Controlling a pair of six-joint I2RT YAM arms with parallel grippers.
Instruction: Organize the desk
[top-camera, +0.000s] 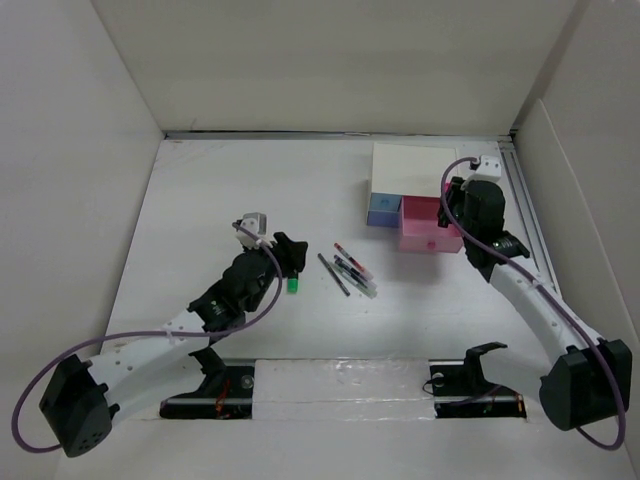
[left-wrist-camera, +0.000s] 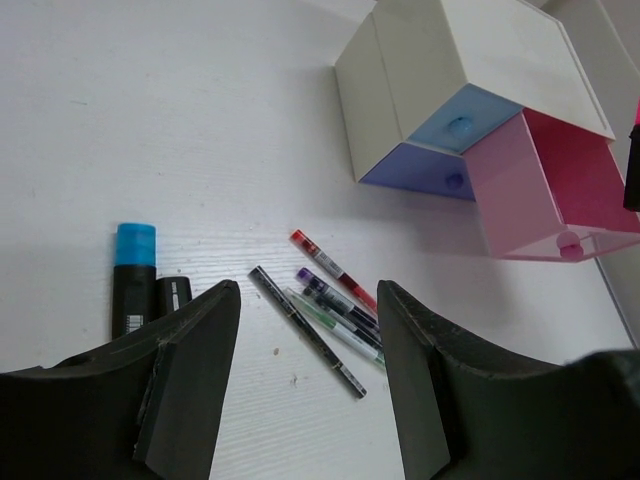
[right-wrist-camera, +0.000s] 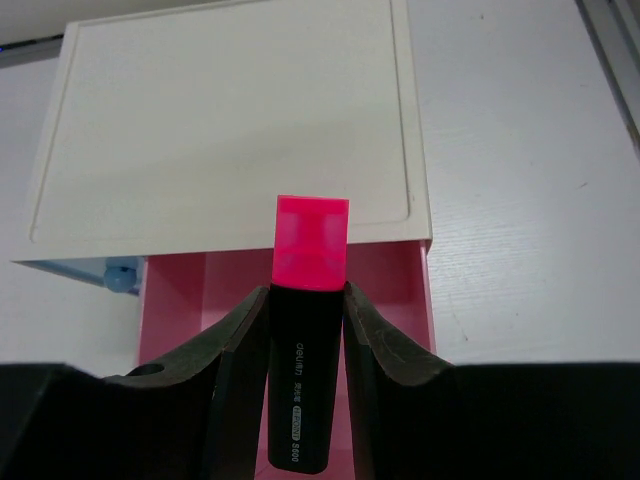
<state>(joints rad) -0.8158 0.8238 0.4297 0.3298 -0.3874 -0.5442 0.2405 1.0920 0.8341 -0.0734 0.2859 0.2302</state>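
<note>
Right gripper (right-wrist-camera: 305, 300) clamps a pink highlighter (right-wrist-camera: 312, 235), its cap jutting past the fingertips, over the open pink drawer (right-wrist-camera: 395, 280) of the white drawer box (right-wrist-camera: 230, 120). Left gripper (left-wrist-camera: 305, 300) stands wide with nothing between its jaws. The desk (top-camera: 250, 190) fills the middle of the overhead frame, walled in white. The box sits at its upper right. A loose cluster of pens (top-camera: 350, 268) lies at centre, and a black marker (left-wrist-camera: 133, 285) lies just left of them, near the left gripper.
</note>
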